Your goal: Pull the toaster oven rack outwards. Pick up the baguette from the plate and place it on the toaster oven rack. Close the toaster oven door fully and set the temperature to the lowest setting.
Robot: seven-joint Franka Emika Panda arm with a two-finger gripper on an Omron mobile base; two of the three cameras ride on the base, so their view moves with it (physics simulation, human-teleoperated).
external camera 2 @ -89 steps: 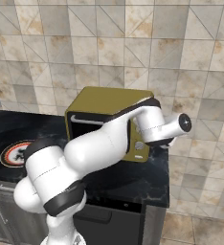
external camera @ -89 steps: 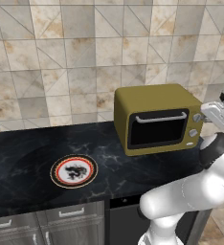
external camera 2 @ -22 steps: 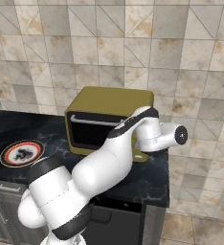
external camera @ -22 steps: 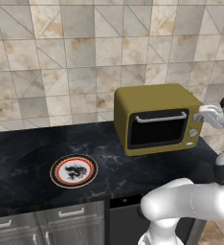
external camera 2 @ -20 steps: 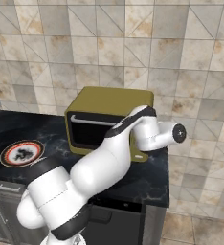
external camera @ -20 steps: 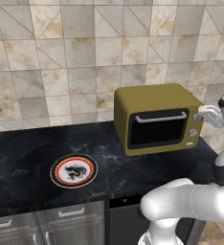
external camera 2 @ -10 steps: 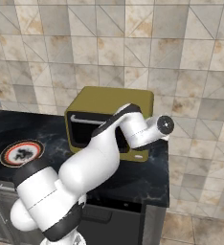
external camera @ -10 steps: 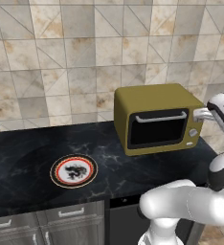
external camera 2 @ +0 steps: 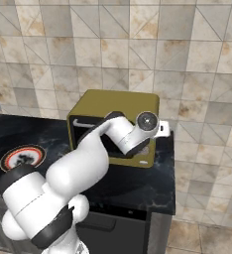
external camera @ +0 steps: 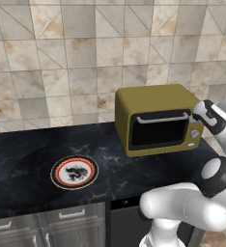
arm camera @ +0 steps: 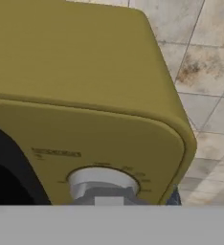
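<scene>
Toaster oven [external camera: 156,118] door shut, hand [external camera: 198,115] now closer at top knob [arm camera: 102,183]

left base view: sits behind me off to my left, looking forward and down. Wide shot, takes in the black counter [external camera: 28,154], the plate [external camera: 74,172], the toaster oven [external camera: 156,118] front-on and my arm coming up bottom right.

right base view: same deal from behind on my right, also looking forward and down. My arm crosses from lower left and covers part of the oven front.

hand view: rides on my hand, looks along my fingers, super close to the oven's upper right corner, one grey knob [arm camera: 103,184] at the bottom.

shared: both base views show counter, plate, oven and tiled wall [external camera 2: 187,59].
</scene>
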